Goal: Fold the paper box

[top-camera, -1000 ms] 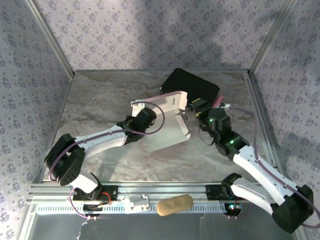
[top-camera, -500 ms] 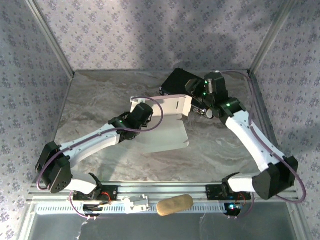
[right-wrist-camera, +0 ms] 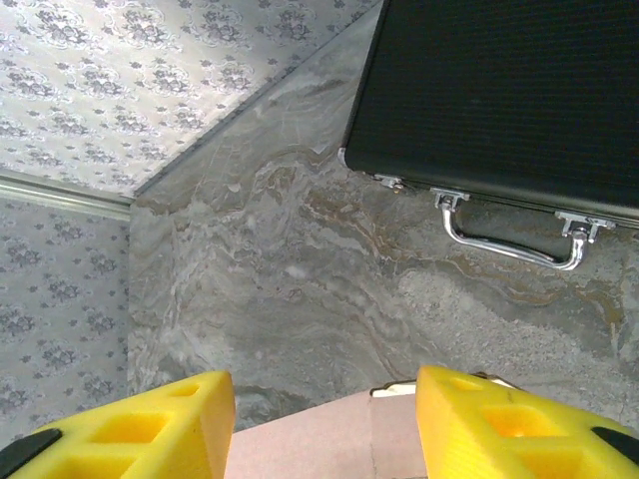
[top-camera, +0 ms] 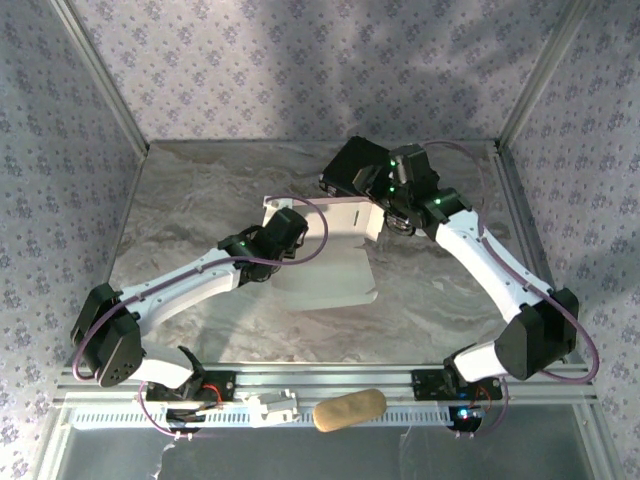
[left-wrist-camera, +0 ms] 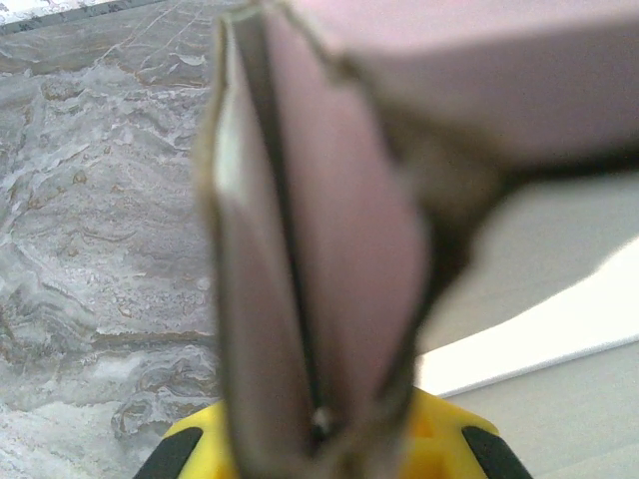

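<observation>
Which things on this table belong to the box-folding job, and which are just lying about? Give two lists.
Job: paper box; left hand, shut on it; right hand, open by its edge.
Lying about: black case; tan oval lump.

Soft, even light fills the overhead view, sharp throughout, with broad dim shadows across the back wall (top-camera: pixel 300 70) and faint ones on the bench (top-camera: pixel 190 200). At the left wrist the paper box (left-wrist-camera: pixel 339 230) is so close it blurs heavily. The right wrist view is crisp, the metal handle (right-wrist-camera: pixel 499 249) glinting.
</observation>
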Robot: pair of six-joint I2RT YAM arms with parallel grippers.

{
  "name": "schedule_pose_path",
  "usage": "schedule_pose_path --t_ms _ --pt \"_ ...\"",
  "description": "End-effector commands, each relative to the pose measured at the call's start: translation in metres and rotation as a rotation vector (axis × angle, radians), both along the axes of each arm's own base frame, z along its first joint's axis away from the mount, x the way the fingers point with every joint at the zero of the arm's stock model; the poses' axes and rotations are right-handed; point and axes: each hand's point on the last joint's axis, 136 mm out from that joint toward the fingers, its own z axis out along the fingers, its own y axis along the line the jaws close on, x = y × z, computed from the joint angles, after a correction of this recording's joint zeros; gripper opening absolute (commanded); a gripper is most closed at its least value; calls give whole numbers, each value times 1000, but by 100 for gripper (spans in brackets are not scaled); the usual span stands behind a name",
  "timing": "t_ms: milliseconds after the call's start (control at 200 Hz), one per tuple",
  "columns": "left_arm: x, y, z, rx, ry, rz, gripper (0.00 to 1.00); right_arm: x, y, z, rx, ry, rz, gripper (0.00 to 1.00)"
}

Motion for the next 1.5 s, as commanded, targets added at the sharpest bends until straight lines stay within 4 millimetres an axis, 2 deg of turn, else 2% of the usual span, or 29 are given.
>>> schedule_pose_path --t_ms 0,280,610,854,929,959,974,1019,1059,1094,1169,1204,1239,1334,1364,1439,1494 --pt "0 -3 23 -27 -37 -14 0 -6 7 -7 4 16 24 52" --pt "0 -4 24 -25 -38 -16 0 -12 15 -21 5 34 43 51" --pt "0 -11 22 -19 -34 -32 0 -15 31 -9 104 10 67 47" --pt "0 -11 24 -17 -39 -31 0 -15 31 -4 136 6 50 28" --pt "0 -10 25 -17 -42 -27 0 -17 28 -4 144 4 38 26" --pt "0 -9 25 -17 -43 -25 0 -17 27 1 155 -9 31 21" --pt "-1 -9 26 -20 -44 -24 0 -20 24 -10 146 7 24 19" --pt "-1 -8 26 -20 -46 -20 0 -23 18 -10 155 -2 10 11" --pt "-1 -7 25 -21 -46 -18 0 -25 14 -9 162 -17 3 10" --pt "-1 -6 26 -23 -48 -17 0 -27 10 -7 168 -30 1 14" --pt "-1 -7 25 -22 -46 -18 0 -33 2 -2 174 -65 9 44" --pt "-1 -7 24 -20 -45 -19 0 -38 -2 2 175 -84 18 53" --pt "-1 -7 24 -19 -45 -18 0 -43 -7 3 166 -98 19 58" --pt "0 -8 23 -14 -43 -21 0 -62 -22 3 134 -149 22 64" --pt "1 -8 24 -16 -44 -20 0 -69 -26 -2 116 -156 25 64" --pt "1 -9 25 -18 -47 -22 0 -85 -33 -15 73 -184 39 59" --pt "2 -9 26 -18 -48 -23 0 -93 -36 -36 38 -155 52 55"
